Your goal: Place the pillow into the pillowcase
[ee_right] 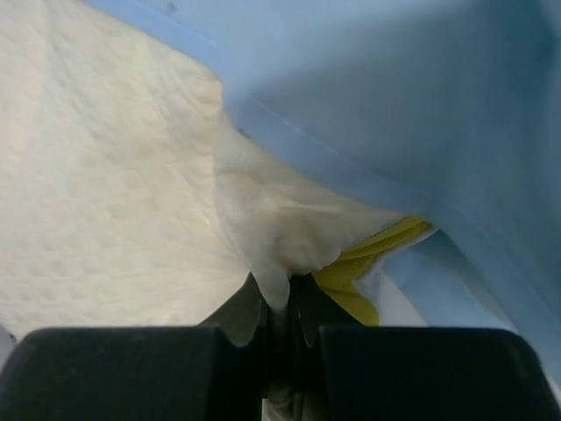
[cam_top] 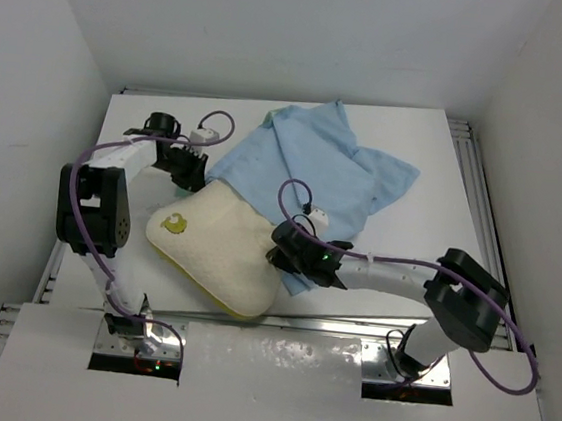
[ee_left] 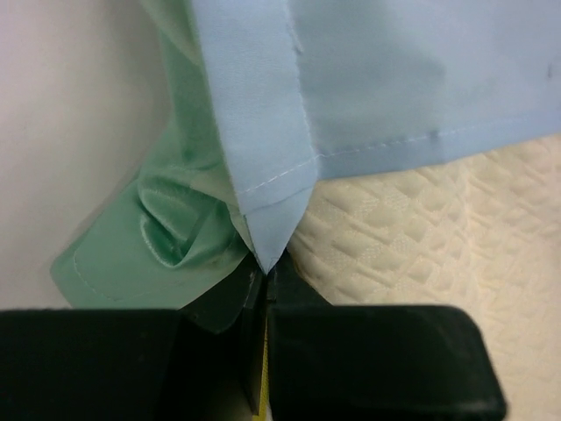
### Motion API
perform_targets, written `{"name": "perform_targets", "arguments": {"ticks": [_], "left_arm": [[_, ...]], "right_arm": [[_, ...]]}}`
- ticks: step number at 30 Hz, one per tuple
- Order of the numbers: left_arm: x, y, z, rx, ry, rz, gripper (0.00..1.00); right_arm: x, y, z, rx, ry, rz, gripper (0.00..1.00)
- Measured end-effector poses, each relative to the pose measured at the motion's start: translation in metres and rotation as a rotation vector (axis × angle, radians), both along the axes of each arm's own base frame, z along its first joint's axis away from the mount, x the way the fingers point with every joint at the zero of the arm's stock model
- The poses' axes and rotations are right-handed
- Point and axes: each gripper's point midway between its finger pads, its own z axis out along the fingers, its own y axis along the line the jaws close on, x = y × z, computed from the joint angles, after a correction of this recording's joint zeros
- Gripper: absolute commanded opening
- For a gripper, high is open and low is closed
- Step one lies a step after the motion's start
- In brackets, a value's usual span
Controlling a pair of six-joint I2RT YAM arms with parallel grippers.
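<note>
Gripping pillowcase hem corner with left hand; gripping pillow edge with right hand, mostly outside the opening just ahead. Beware pushing hard: may pull thin hem free and close the opening.

white table | white walls around it | metal rail along right edge | shiny plate in front

Seen from above, the far end of the pillow disappears under the pillowcase, and the right gripper covers part of its right edge. We can see only a little of the green face of the pillowcase there. In both wrist views, pillow and pillowcase run off the picture's edges. How much cloth the left gripper pinches is hidden between its tips.
</note>
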Motion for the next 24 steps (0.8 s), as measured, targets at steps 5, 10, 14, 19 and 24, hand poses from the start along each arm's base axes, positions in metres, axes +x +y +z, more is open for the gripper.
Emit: {"name": "perform_targets", "arguments": {"ticks": [5, 10, 14, 19, 24], "left_arm": [[-0.022, -0.002, 0.006, -0.015, 0.047, -0.087, 0.0], [-0.04, -0.007, 0.018, -0.049, 0.089, -0.164, 0.0], [-0.054, -0.013, 0.028, -0.092, 0.105, -0.243, 0.0], [-0.069, -0.018, 0.038, -0.132, 0.099, -0.339, 0.0], [-0.079, -0.018, 0.039, -0.137, 0.12, -0.373, 0.0]], "right_arm": [[0.025, -0.031, 0.04, 0.032, -0.138, -0.079, 0.0], [0.067, -0.071, 0.101, 0.003, -0.368, -0.233, 0.0], [0.085, -0.078, 0.123, -0.005, -0.472, -0.294, 0.0], [0.103, -0.083, 0.114, -0.08, -0.499, -0.386, 0.0], [0.125, -0.097, 0.093, -0.209, -0.476, -0.46, 0.0]]}}
